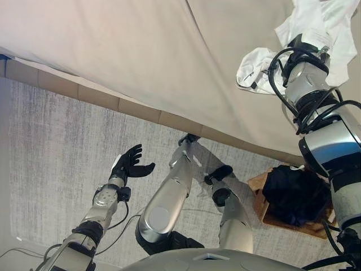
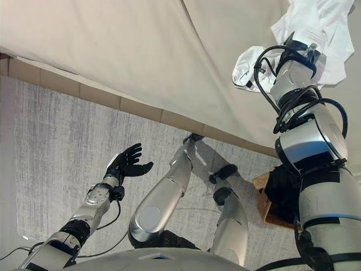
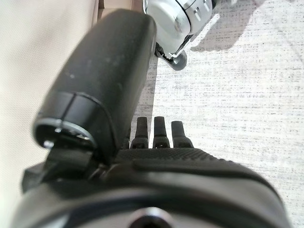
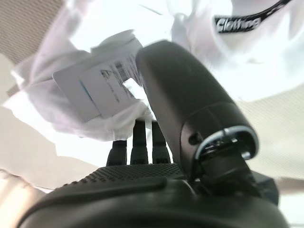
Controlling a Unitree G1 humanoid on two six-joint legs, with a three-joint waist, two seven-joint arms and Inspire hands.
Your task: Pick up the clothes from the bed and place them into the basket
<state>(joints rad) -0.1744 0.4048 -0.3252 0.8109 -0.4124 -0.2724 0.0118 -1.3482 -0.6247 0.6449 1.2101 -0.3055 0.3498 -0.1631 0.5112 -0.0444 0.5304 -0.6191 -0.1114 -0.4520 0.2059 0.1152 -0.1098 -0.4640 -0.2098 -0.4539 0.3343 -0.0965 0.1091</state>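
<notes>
A white garment with a card tag lies crumpled on the beige bed at the far right. My right hand reaches over the bed to it. Its fingers are straight and point into the white cloth, touching its folds, with the thumb held apart. A wooden basket stands on the floor at the lower right, below my right arm, with dark clothes heaped in it. My left hand hangs open and empty over the rug, close to the bed.
The bed's tan base edge runs diagonally from upper left to lower right. A grey rug covers the floor below it. The basket sits close to the bed's edge.
</notes>
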